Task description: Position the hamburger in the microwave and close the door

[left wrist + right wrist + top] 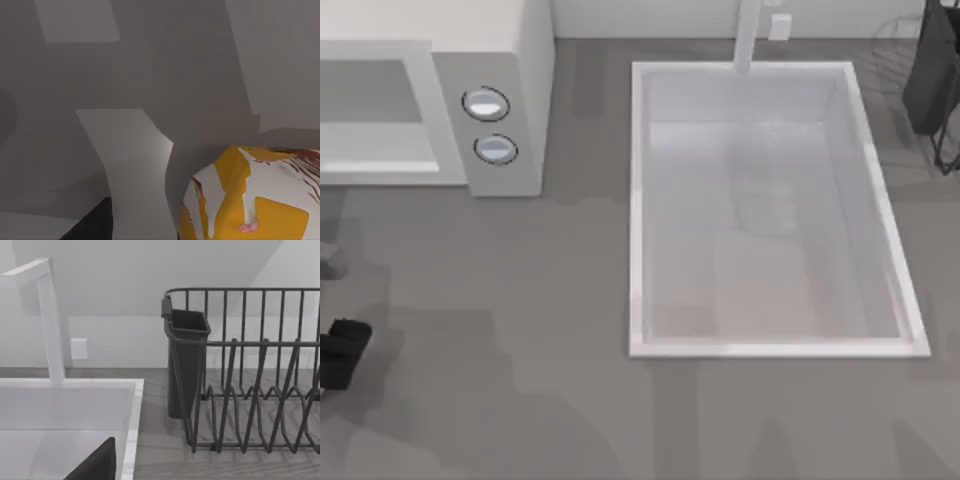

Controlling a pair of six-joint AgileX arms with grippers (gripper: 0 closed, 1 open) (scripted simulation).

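Microwave at worktop rear left; sink to its right; dish rack right of sink.

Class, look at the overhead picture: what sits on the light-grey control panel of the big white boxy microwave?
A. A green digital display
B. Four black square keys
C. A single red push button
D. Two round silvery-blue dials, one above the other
D: the top view shows the big white boxy microwave with two round silvery-blue dials stacked on its light-grey control panel; no buttons, keys or display appear there.
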